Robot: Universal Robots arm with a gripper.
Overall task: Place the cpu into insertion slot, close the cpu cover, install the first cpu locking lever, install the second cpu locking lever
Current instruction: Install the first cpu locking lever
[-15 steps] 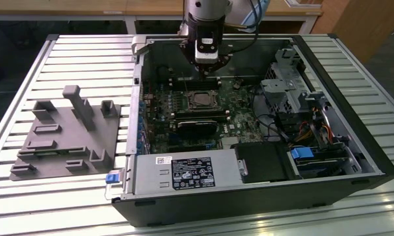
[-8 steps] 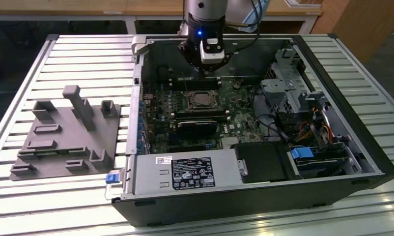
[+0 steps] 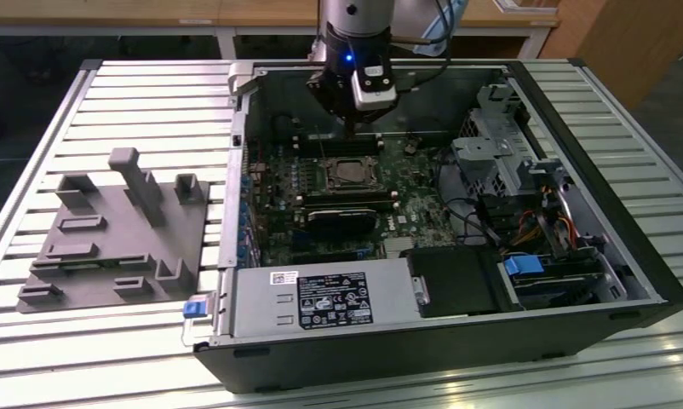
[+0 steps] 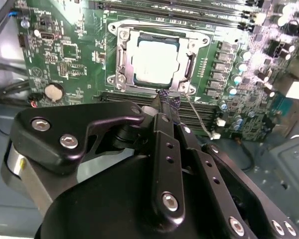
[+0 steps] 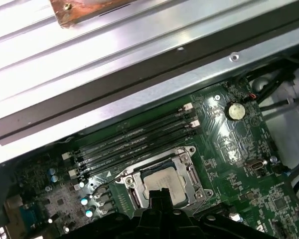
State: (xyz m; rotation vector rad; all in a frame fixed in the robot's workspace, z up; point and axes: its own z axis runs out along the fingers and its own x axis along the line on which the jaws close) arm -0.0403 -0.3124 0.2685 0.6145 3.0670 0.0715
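The exterior view looks down from well back onto the computer case (image 3: 456, 345), with the insertion slot (image 3: 347, 173) near its middle. Both wrist views sit close above that slot (image 4: 156, 60) (image 5: 164, 180), facing it from opposite sides.

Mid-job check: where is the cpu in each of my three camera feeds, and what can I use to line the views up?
Exterior view: the cpu is mid-motherboard, just under the gripper.
Second wrist view: the cpu is the pale square just beyond the gripper.
First wrist view: the cpu lies beside the gripper.
Shared landmark: the long black memory slots next to it.
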